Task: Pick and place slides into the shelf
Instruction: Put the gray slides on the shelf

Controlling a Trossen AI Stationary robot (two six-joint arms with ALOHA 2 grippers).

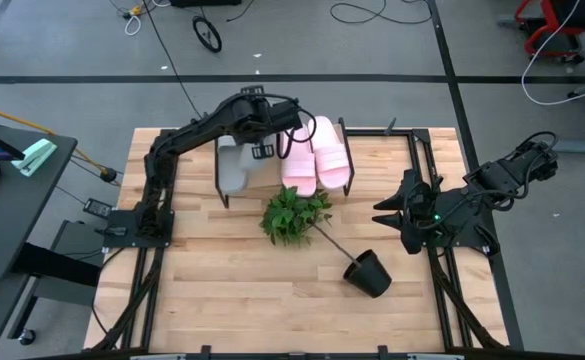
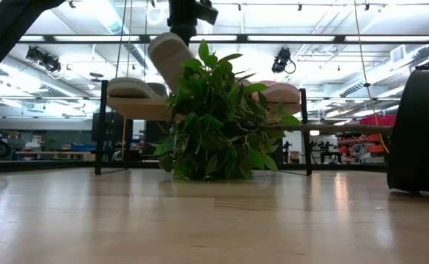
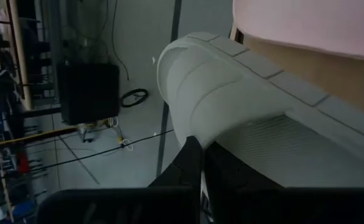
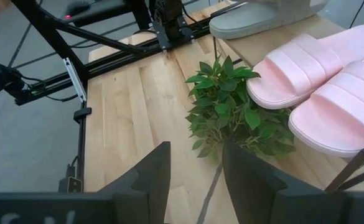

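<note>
Slides first: from my seat I count two pale pink slides (image 1: 318,155) lying side by side on the shelf (image 1: 234,187) at the far side of the tabletop (image 1: 232,290), and one grey slide (image 1: 232,165) flat on the plank to their left. A second grey slide (image 2: 171,59) is tilted steeply above the plank, between the flat grey one and the pink pair, and my left gripper (image 1: 264,125) is pinching it; the left wrist view shows the fingers (image 3: 191,168) pressed against its grey strap (image 3: 206,93), with a pink sole just beside it. A green leafy plant (image 1: 294,214) lies on the tabletop in front of the shelf, its stem running to a black pot (image 1: 368,273) tipped on its side nearer me. My right gripper (image 1: 390,212) waits at the right edge of the tabletop, well apart from the shelf, its fingers (image 4: 147,180) spread and pointing towards the plant.
</note>
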